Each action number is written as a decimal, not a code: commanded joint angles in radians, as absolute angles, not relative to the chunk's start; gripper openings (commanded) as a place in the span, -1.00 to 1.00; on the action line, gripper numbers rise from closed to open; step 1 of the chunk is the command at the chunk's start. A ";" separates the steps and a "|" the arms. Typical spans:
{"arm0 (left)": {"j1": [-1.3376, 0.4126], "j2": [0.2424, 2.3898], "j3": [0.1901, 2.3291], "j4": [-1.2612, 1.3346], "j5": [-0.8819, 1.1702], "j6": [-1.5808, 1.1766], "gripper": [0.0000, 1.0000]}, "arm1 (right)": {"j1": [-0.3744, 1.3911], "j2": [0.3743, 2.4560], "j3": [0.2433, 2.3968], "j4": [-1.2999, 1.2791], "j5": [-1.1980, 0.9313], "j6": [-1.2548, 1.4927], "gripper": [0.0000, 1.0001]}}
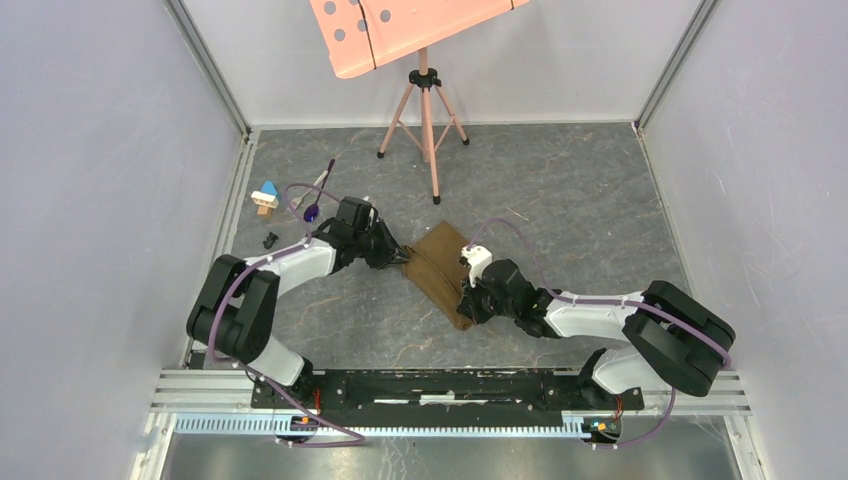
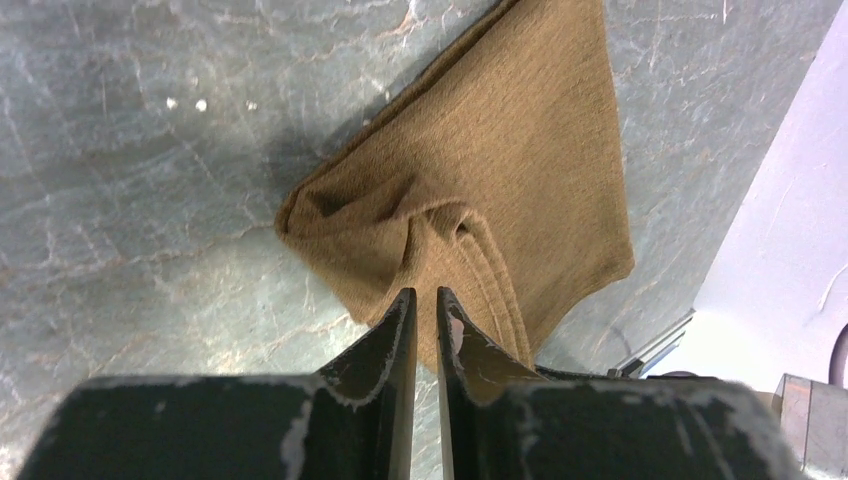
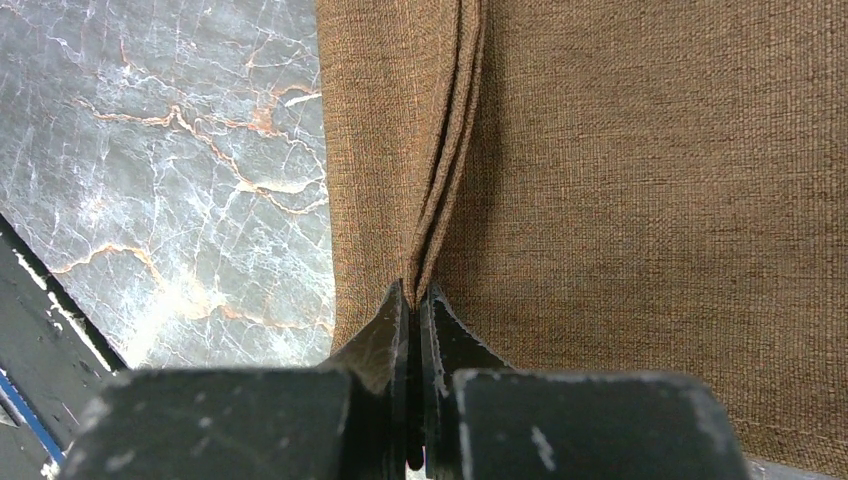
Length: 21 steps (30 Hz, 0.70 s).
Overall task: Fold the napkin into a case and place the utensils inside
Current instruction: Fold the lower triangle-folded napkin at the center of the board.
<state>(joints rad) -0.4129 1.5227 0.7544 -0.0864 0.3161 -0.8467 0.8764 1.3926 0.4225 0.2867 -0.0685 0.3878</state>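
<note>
Right gripper (image 3: 415, 290) pinches creased olive-brown napkin (image 3: 650, 200).

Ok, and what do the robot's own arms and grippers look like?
Both the left arm and right arm have white shells between chunky black joints, with a thin purple cable looping along each. The left gripper and right gripper have two flat black fingers, paint scuffed pale at the edges.

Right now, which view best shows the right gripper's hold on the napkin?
The right wrist view: the right gripper is shut on a pleat of the napkin, its layers plain to see. In the top view the gripper itself hides the grip; the left wrist view shows only the napkin's other end.
</note>
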 commanded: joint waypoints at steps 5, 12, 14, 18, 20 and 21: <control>-0.398 1.615 0.862 -0.012 0.373 -0.822 -0.60 | 0.840 1.382 0.448 0.267 -0.081 0.359 -1.00; -0.392 1.684 0.900 -0.003 0.386 -0.832 -0.62 | 0.821 1.388 0.459 0.252 -0.085 0.345 -0.91; -0.389 1.700 0.910 -0.004 0.387 -0.827 -0.62 | 0.817 1.389 0.461 0.251 -0.088 0.343 -0.89; -0.380 1.730 0.925 -0.004 0.393 -0.817 -0.63 | 0.814 1.388 0.472 0.231 -0.082 0.335 -0.78; -0.374 1.742 0.925 -0.004 0.394 -0.814 -0.63 | 0.811 1.389 0.480 0.215 -0.073 0.330 -0.70; -0.370 1.745 0.924 -0.004 0.393 -0.812 -0.63 | 0.809 1.388 0.483 0.208 -0.066 0.327 -0.67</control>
<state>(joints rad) -0.3862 1.7233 0.8902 -0.0410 0.3721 -0.8467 0.8204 1.3922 0.4431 0.2432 -0.0967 0.3573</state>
